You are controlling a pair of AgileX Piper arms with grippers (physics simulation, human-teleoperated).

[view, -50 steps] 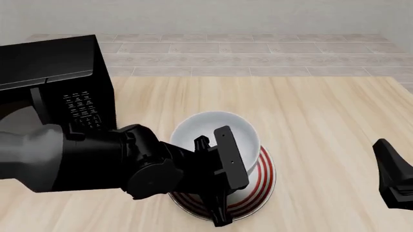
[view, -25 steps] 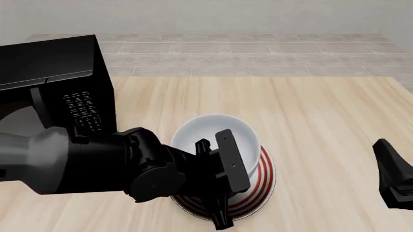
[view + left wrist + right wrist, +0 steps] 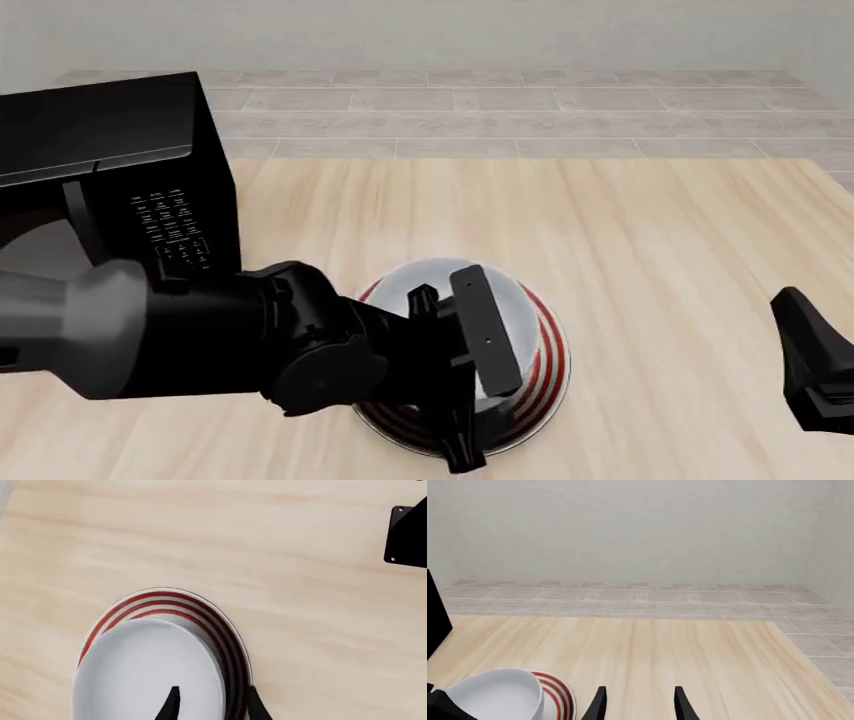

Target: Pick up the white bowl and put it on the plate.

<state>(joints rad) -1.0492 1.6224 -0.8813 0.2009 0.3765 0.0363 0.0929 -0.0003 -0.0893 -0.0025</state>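
Observation:
The white bowl (image 3: 147, 670) sits on the red-ringed plate (image 3: 223, 625), a little off its centre, so the rings show on one side. My left gripper (image 3: 212, 707) is open: one finger hangs over the bowl's inside, the other outside the plate's rim, and neither presses the bowl. In the front view the left gripper (image 3: 454, 340) and its arm cover most of the bowl (image 3: 400, 277) and the plate (image 3: 545, 345). My right gripper (image 3: 637, 705) stands open and empty over bare table, right of the bowl (image 3: 497, 692) and the plate (image 3: 557, 692). It shows at the right edge of the front view (image 3: 814, 370).
A black microwave (image 3: 120, 170) stands at the back left of the wooden table (image 3: 641, 230), close behind the left arm. A tiled ledge and a wall run along the table's far edge.
The bowl has sunk from a raised, tilted pose down onto the plate, so red rings now show behind it. The left arm has hardly moved. The right arm has stayed still.

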